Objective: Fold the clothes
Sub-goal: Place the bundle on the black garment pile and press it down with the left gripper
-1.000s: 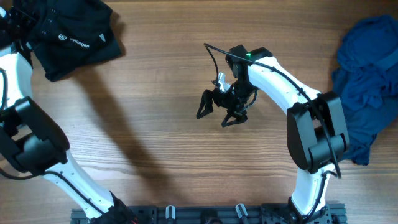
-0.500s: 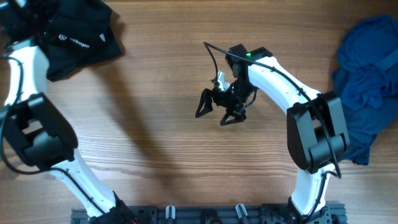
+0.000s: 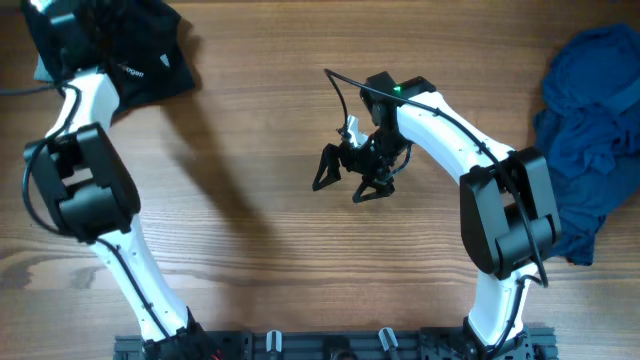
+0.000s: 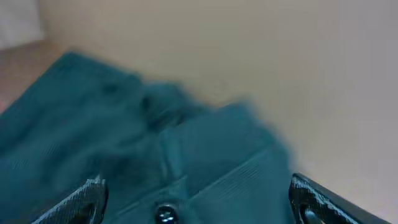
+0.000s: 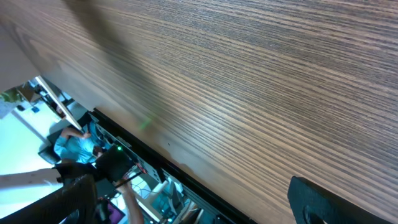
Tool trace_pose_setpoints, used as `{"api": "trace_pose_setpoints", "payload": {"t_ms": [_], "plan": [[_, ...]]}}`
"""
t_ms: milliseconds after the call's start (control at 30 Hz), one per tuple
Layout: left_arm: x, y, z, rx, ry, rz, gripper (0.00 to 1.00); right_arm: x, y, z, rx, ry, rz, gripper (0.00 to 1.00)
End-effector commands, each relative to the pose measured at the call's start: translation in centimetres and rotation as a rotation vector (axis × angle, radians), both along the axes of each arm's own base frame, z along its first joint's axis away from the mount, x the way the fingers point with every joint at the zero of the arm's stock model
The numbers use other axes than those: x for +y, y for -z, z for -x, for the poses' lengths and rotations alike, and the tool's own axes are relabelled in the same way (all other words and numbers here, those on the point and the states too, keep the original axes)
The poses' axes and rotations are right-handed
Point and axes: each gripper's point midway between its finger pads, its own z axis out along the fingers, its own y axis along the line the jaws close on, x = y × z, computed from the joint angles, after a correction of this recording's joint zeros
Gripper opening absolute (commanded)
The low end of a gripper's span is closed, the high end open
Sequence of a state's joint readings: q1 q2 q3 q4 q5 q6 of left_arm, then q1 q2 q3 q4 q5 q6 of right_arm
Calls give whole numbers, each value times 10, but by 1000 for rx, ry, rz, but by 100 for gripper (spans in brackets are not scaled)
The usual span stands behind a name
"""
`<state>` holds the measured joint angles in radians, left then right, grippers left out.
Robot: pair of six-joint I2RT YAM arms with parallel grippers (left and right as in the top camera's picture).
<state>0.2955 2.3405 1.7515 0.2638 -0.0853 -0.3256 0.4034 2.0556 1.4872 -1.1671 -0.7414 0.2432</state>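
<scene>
A black garment (image 3: 140, 55) with white lettering lies crumpled at the table's far left corner. My left gripper (image 3: 66, 20) hangs over it at the frame's top edge. In the left wrist view the same cloth (image 4: 124, 143) looks dark teal with a small snap button (image 4: 165, 214); the left gripper (image 4: 199, 208) is open just above it, holding nothing. A pile of blue clothes (image 3: 590, 130) lies at the right edge. My right gripper (image 3: 346, 180) is open and empty over bare wood at the table's middle, as the right wrist view (image 5: 199, 208) shows.
The wooden table (image 3: 260, 230) stretches between the two piles. A black rail (image 3: 330, 345) runs along the front edge. Beyond the table's edge in the right wrist view are a person and equipment (image 5: 81, 152).
My left arm has swung inward and down over the black garment at the far left corner. My right gripper has barely shifted and stays open.
</scene>
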Motion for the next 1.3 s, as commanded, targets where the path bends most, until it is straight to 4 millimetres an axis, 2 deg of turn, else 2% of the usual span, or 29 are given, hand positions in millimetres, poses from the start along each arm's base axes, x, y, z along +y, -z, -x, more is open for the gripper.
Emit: {"api": "trace_pose_setpoints", "payload": {"t_ms": [0, 33, 100, 133, 233, 333, 400, 467, 533, 733, 800, 867, 1000, 1067, 1133, 1200, 1267], "plan": [[16, 65, 6, 112, -50, -20, 95, 6, -14, -1, -30, -13, -43, 99], [16, 72, 6, 125, -47, -23, 98, 6, -14, 0, -26, -12, -41, 99], [17, 58, 3, 103, -28, -86, 99, 5, -14, 0, -21, -9, -39, 99], [18, 46, 0, 86, -18, -127, 99, 5, -14, 1, -18, -7, -37, 99], [18, -7, -2, 3, -11, -199, 97, 5, -14, 1, -15, -7, -36, 99], [3, -61, -3, -82, 31, -214, 97, 5, -14, 0, -20, -7, -38, 99], [-10, -83, -4, -117, 62, -219, 99, 6, -14, 0, -23, -7, -39, 99], [-25, -95, -5, -133, 82, -223, 100, 6, -14, 0, -25, -9, -40, 99], [-33, -89, -7, -114, 96, -216, 100, 6, -14, 0, -25, -10, -40, 99], [-45, -21, -10, 42, 129, -167, 100, 6, -14, 0, -39, -27, -49, 99], [-45, 20, -10, 115, 136, -145, 100, 6, -14, 0, -39, -27, -49, 99], [-46, 51, -9, 165, 141, -129, 100, 6, -14, 0, -39, -27, -49, 99], [-46, 99, -5, 236, 147, -108, 100, 5, -14, 0, -39, -27, -46, 99], [-48, 110, -4, 255, 150, -102, 100, 6, -14, 0, -39, -27, -46, 99], [-48, 109, -4, 254, 150, -103, 100, 6, -14, 0, -39, -27, -46, 99], [-47, 93, -7, 221, 148, -114, 100, 5, -14, 0, -38, -27, -45, 99], [-46, 62, -12, 158, 142, -133, 100, 5, -14, 1, -33, -27, -43, 99]]}}
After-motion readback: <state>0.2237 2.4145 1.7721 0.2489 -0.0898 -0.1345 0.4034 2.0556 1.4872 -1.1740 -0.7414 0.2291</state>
